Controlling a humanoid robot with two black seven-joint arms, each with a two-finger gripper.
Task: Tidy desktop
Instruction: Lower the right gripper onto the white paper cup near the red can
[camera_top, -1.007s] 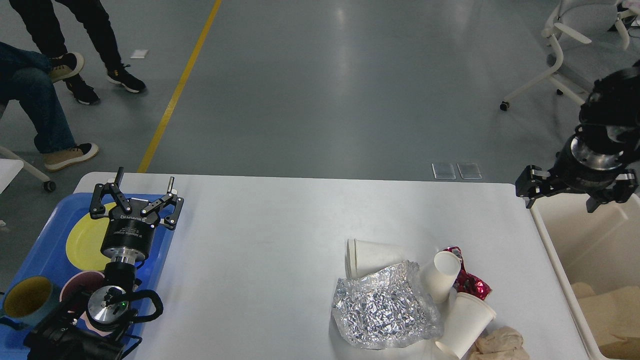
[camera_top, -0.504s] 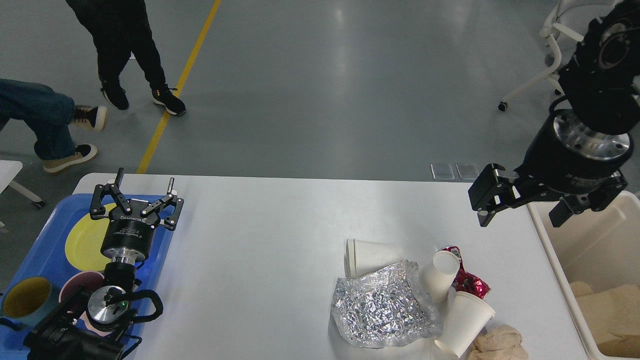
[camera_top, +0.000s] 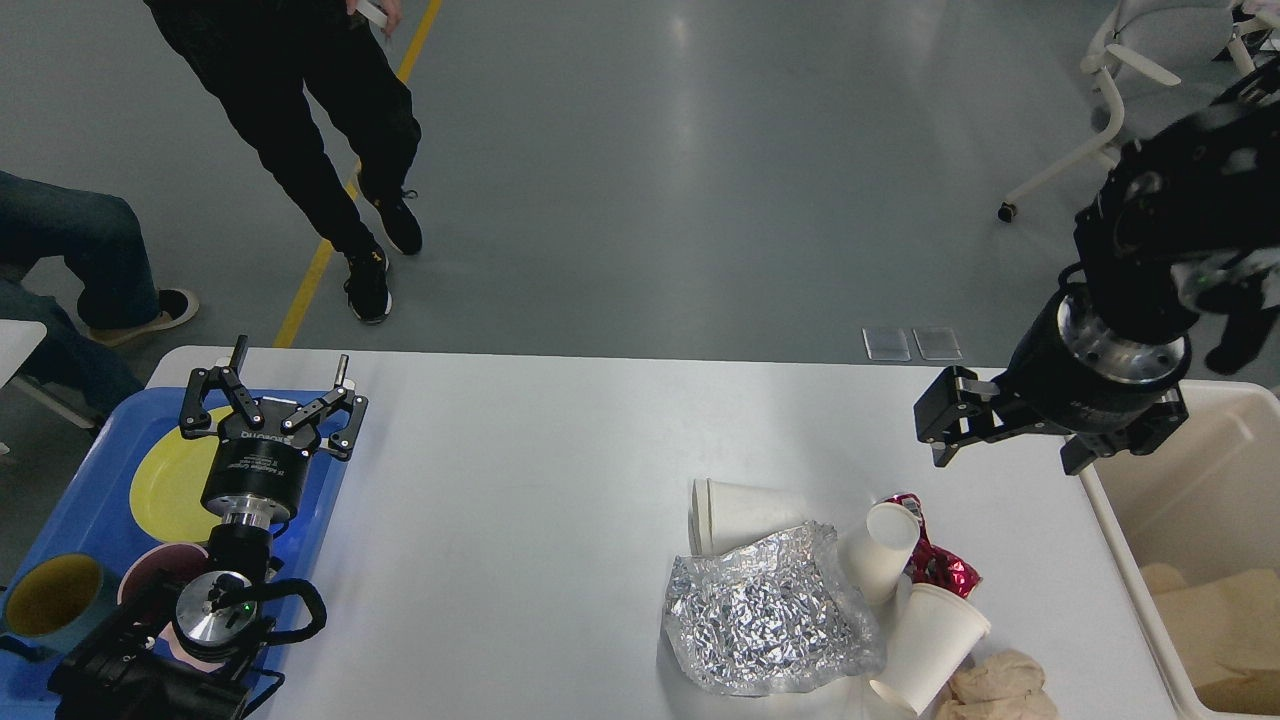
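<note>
The desktop (camera_top: 520, 480), a white bench, fills the lower head view, bearing crumpled foil (camera_top: 770, 615) and paper cups (camera_top: 925, 640) at right. The left gripper (camera_top: 285, 375) hovers over the blue tray (camera_top: 90, 470), jaws spread and empty. The right gripper (camera_top: 1010, 455) hangs above the bench's right edge, jaws parted, empty.

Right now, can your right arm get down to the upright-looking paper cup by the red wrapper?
Probably yes. The right gripper hangs open above and just right of that paper cup, with bare desktop between; the red wrapper and foil crowd its sides.
</note>
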